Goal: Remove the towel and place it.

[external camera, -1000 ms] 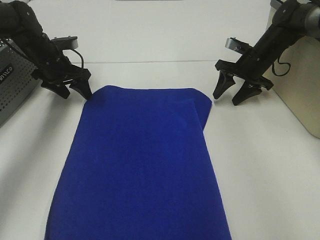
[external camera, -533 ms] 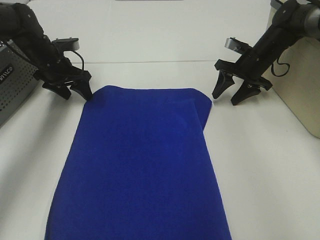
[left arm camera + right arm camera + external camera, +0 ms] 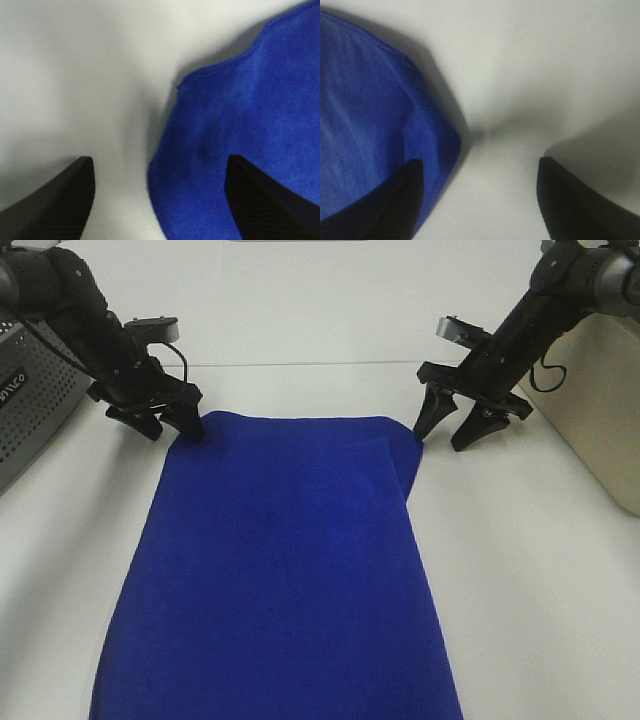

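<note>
The royal-blue towel (image 3: pixel 285 560) lies flat on the white table, running from the far middle to the near edge. Its far right corner is folded over. My left gripper (image 3: pixel 170 426) is open at the towel's far left corner, one fingertip on the cloth and one on bare table. The left wrist view shows that corner (image 3: pixel 240 125) between the open fingers (image 3: pixel 60 200). My right gripper (image 3: pixel 441 435) is open at the far right corner, one fingertip at the cloth's edge. The right wrist view shows this corner (image 3: pixel 380 125) by one finger (image 3: pixel 395 200).
A grey perforated metal box (image 3: pixel 30 400) stands at the far left. A beige box (image 3: pixel 600 400) stands at the right edge. The white table (image 3: pixel 530 570) lies bare to the towel's right and left.
Both grippers have moved inward toward the towel's far corners. The left one now has a fingertip on the cloth; the right one reaches the folded corner. The towel has not moved.
</note>
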Tool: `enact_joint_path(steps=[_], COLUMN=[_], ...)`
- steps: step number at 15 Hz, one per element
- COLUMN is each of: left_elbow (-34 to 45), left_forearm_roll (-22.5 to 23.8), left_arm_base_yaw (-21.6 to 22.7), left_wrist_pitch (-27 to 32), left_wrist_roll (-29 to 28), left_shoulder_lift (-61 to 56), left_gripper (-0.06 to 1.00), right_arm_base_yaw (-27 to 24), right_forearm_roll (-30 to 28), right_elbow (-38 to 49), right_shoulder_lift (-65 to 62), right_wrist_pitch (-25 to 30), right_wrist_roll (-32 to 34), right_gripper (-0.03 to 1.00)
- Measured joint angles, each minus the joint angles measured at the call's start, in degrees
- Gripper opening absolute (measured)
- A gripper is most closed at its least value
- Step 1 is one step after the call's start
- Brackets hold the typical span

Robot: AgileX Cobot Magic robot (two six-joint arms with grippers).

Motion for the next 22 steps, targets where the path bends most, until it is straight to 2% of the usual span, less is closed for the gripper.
enact_joint_path(steps=[4,6,7,11,12,17,20,22], left_elbow=[-0.40,-0.40,-0.40,-0.46,-0.52,-6.30,-13.41,-16.39], left_forearm_roll=[-0.74,-0.63,-0.46,3.55,3.90,11.40,13.06,13.24], left_arm_base_yaw=[-4.18,-5.50,-5.61,-5.56,-5.56,-6.02,-6.02,-6.02], left_wrist_pitch=[-2.75,-4.87,-5.44,-6.19,-6.19,-3.90,-3.50,-4.01], left_wrist_roll=[-0.63,-2.64,-3.44,-3.84,-3.38,-2.81,-2.81,-2.81], left_shoulder_lift=[0.69,0.92,1.09,1.20,1.15,1.55,1.55,1.49], left_gripper=[0.69,0.60,0.52,0.03,0.00,0.00,0.00,0.00], right_arm_base_yaw=[4.30,5.27,5.27,5.27,5.27,5.33,5.33,5.33], right_forearm_roll=[0.74,0.69,0.17,-5.61,-6.82,-12.20,-14.55,-15.18], right_elbow=[-0.52,-0.74,-0.97,-6.42,-9.11,-19.71,-22.63,-23.66], right_shoulder_lift=[0.86,0.97,1.03,2.75,2.98,2.98,2.98,2.98], right_wrist_pitch=[-1.72,-2.86,-3.04,-2.35,-1.72,1.38,1.83,-1.20], right_wrist_roll=[0.00,0.00,0.00,0.00,0.00,-2.12,-6.93,-9.51], right_gripper=[0.65,0.57,0.50,0.11,0.02,0.02,0.02,0.02])
